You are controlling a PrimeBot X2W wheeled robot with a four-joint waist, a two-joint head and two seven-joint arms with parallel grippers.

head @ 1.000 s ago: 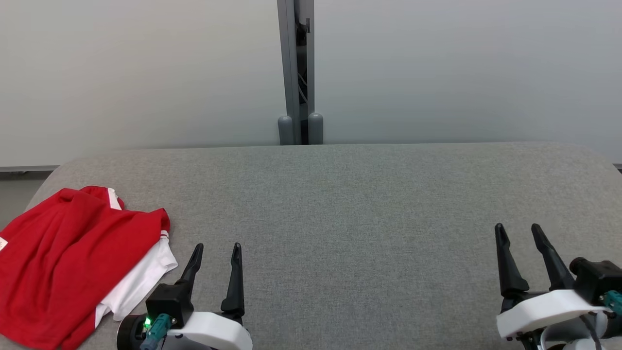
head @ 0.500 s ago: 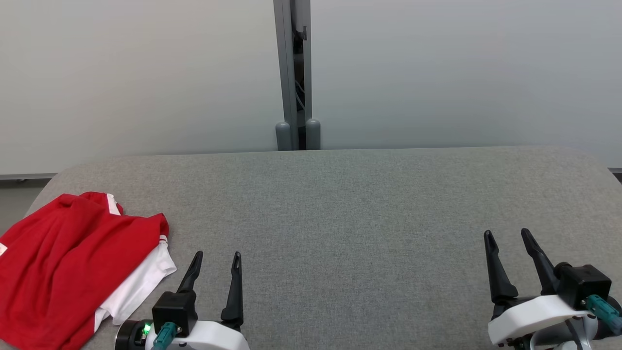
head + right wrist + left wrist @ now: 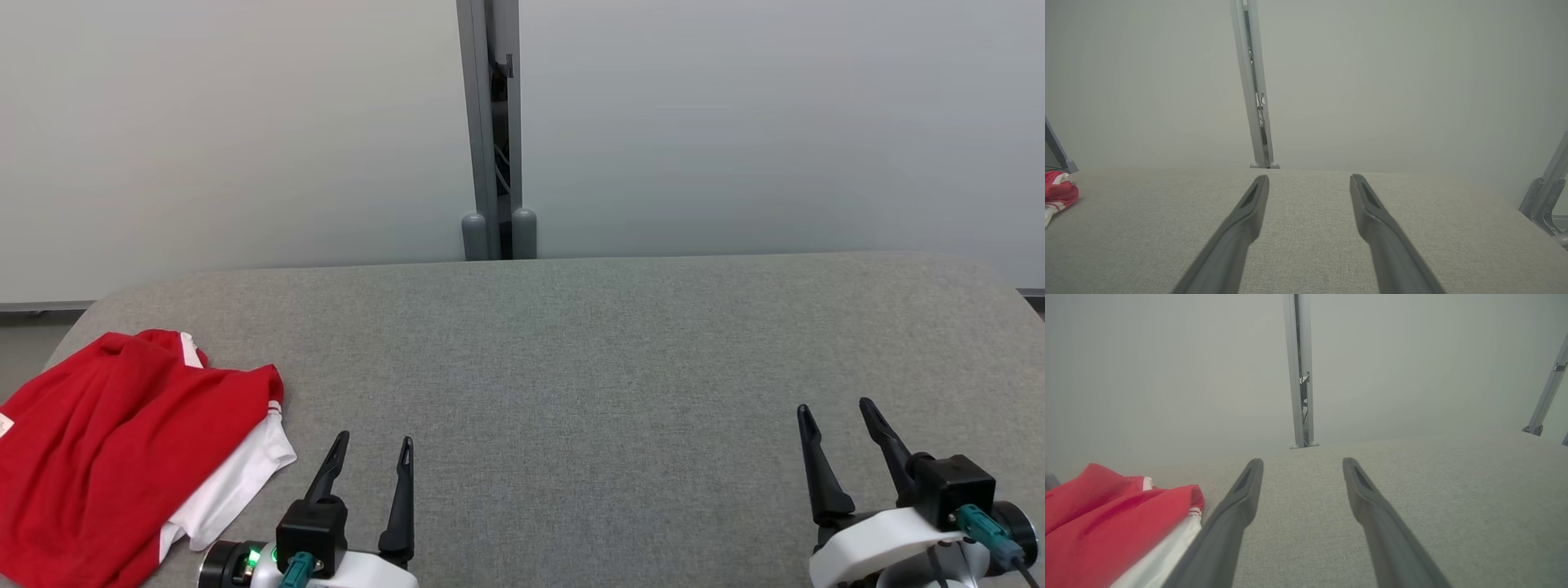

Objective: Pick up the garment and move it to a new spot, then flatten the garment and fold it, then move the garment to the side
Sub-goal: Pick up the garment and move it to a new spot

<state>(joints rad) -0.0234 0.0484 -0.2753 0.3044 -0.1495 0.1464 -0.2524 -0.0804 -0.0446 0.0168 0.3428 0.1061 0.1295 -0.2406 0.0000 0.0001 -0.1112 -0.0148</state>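
Both arms low at the near edge of the grey fabric-covered table (image 3: 571, 343), forearms out of frame, just wrists and fingers in the head view.

Left gripper (image 3: 374, 439): lower left, white wrist housing with a lit green LED (image 3: 253, 559) and a teal connector (image 3: 295, 565) at the back. Fingers point away from the robot, leaning slightly toward the table's middle. Jaws spread wide, nothing between them. Left wrist view shows the two dark fingers (image 3: 1237, 506) running shallow over bare cloth toward the grey vertical post (image 3: 1300, 375) at the far edge. The tips don't touch the surface.

Right gripper (image 3: 834, 406): lower right, white housing, black block and teal plug (image 3: 976, 523) on its outer side. Fingers lean inward, toward the left of the view. Jaws equally wide apart, empty. Right wrist view gives the same shallow angle over bare table, aimed roughly at the post.

Crumpled red-and-white fabric garment (image 3: 106, 441): lying on the table's near-left corner area, red layer on top, white layer sticking out at its right side. It's just left of the left gripper, white edge nearest the left finger, small gap, no contact in the head view. Well apart from the right gripper, sitting at the far left edge of the right wrist view (image 3: 1059, 192).

Pale wall panels (image 3: 735, 122) behind the table, split by the post.
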